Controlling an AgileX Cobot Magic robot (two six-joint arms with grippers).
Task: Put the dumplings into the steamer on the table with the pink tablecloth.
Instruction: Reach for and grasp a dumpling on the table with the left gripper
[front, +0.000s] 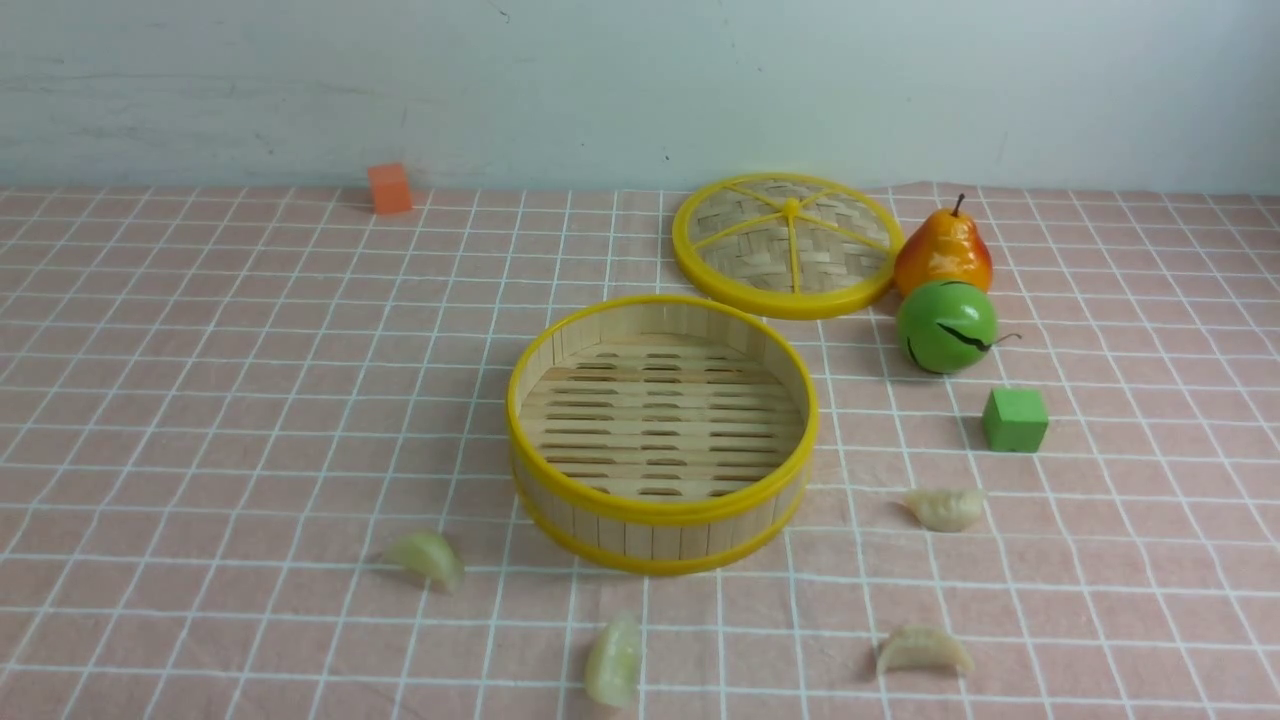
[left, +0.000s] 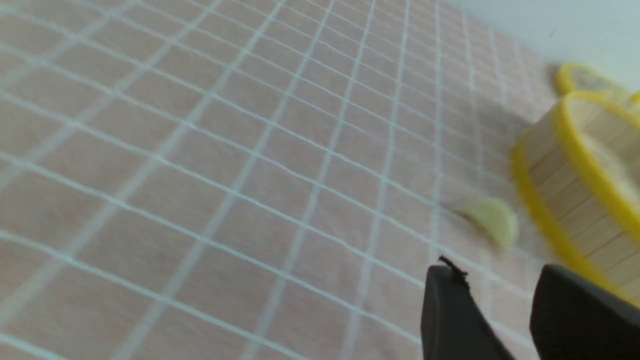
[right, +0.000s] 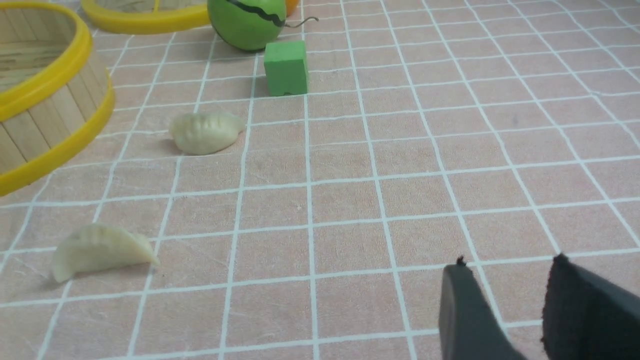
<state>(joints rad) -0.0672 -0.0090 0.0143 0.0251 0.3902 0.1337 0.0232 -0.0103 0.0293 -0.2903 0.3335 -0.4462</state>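
Note:
The steamer (front: 660, 432) stands empty in the middle of the pink tablecloth (front: 200, 400). Two pale green dumplings lie in front of it, one at the left (front: 428, 558) and one at the front (front: 614, 660). Two cream dumplings lie to its right, one nearer it (front: 945, 508) and one at the front (front: 922, 650). Neither gripper shows in the front view. My left gripper (left: 500, 272) is open and empty, above the cloth short of a green dumpling (left: 487, 218) beside the steamer (left: 575, 185). My right gripper (right: 510, 265) is open and empty, well away from both cream dumplings (right: 205, 131) (right: 100, 250).
The flat woven lid (front: 787, 243) lies behind the steamer. A pear (front: 943, 250), a green ball with a black line (front: 946, 326) and a green cube (front: 1015, 419) sit at the right. An orange cube (front: 389, 187) stands at the back left by the wall.

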